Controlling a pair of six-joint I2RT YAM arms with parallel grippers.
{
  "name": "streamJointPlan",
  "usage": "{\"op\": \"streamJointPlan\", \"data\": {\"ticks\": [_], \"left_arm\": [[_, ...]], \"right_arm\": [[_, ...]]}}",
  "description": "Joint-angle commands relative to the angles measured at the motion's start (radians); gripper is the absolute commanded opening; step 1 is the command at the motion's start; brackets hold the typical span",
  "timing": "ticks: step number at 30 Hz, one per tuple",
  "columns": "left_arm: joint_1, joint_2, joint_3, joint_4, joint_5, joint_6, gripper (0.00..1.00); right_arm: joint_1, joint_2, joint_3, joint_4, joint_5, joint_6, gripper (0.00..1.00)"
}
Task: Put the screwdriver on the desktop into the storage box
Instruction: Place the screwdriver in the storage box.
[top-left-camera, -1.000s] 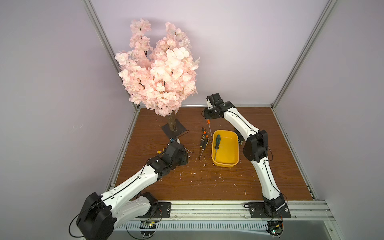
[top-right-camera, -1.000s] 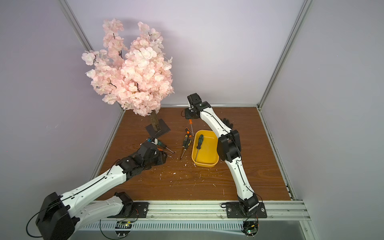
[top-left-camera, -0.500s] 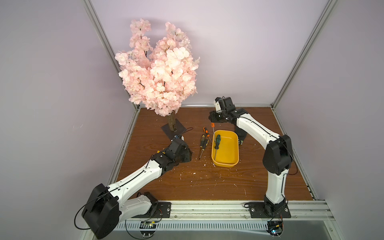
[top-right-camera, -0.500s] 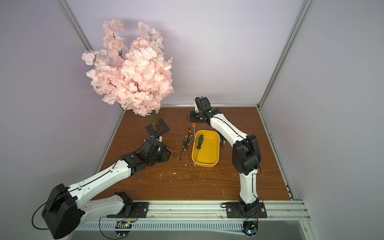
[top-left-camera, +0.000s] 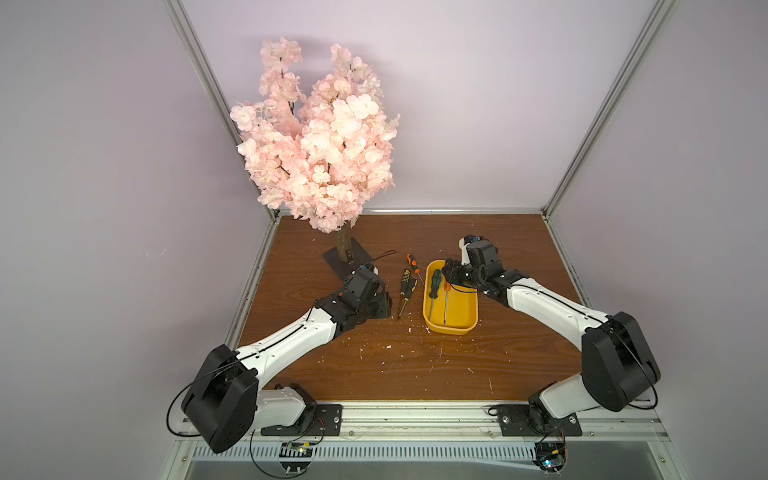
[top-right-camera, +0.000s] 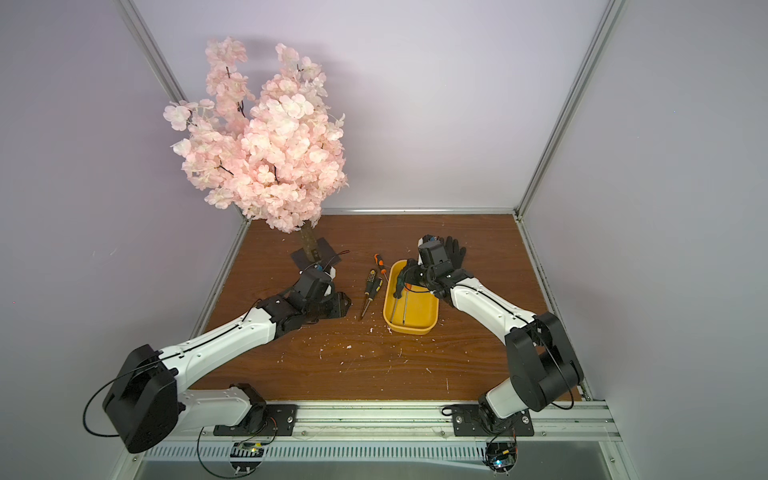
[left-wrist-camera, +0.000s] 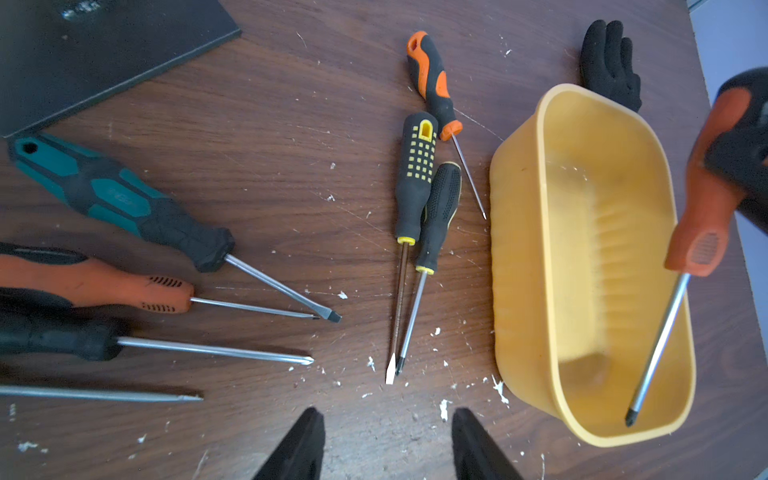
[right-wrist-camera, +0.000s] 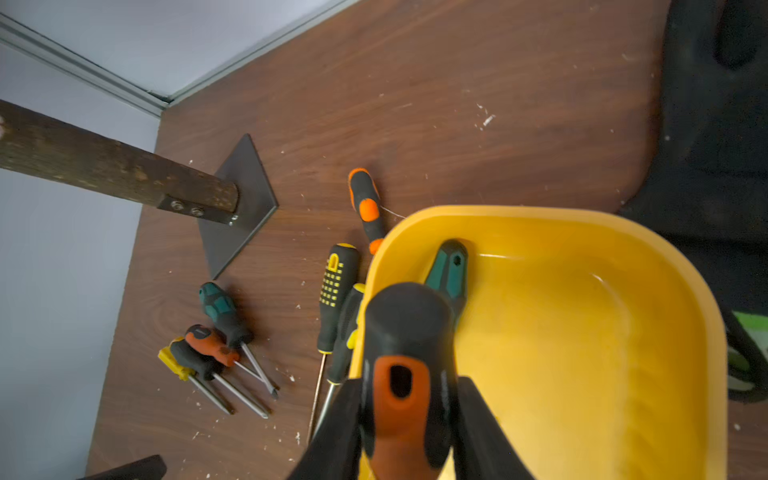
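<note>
The yellow storage box (top-left-camera: 449, 330) (top-right-camera: 411, 332) sits mid-desktop (top-left-camera: 415, 365), with a green-handled screwdriver (top-left-camera: 434, 281) (right-wrist-camera: 446, 270) lying inside. My right gripper (top-left-camera: 451, 277) (right-wrist-camera: 409, 399) is shut on an orange-and-black screwdriver (right-wrist-camera: 401, 374) (left-wrist-camera: 702, 216) over the box's far end. Its shaft slants down into the box (left-wrist-camera: 519, 249). My left gripper (top-left-camera: 384, 309) (left-wrist-camera: 384, 419) hangs open and empty over bare wood left of the box. Two black-and-yellow screwdrivers (left-wrist-camera: 415, 178) and a small orange one (left-wrist-camera: 430, 79) lie between it and the box.
Several more screwdrivers (left-wrist-camera: 116, 195) (right-wrist-camera: 216, 345) lie clustered under my left arm. A pink blossom tree (top-left-camera: 320, 153) on a dark base plate (top-left-camera: 351, 259) stands at the back left. A black glove (top-right-camera: 455, 251) lies behind the box. Aluminium rails edge the board.
My right gripper has carried the orange-and-black screwdriver from the back of the board forward over the box. The left gripper has shifted slightly toward the box.
</note>
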Motion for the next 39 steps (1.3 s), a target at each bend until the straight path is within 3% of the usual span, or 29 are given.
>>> {"op": "streamJointPlan", "data": {"ticks": [1, 32, 39], "left_arm": [[-0.009, 0.008, 0.02, 0.012, 0.017, 0.014, 0.53], [-0.008, -0.096, -0.063, 0.001, -0.027, -0.026, 0.53], [-0.009, -0.101, -0.069, 0.003, -0.028, -0.027, 0.53]], "right_arm": [[-0.009, -0.02, -0.013, 0.124, 0.044, 0.057, 0.24], [-0.038, 0.195, 0.008, 0.158, 0.018, 0.081, 0.29], [-0.038, 0.196, 0.016, 0.149, 0.003, 0.084, 0.42]]}}
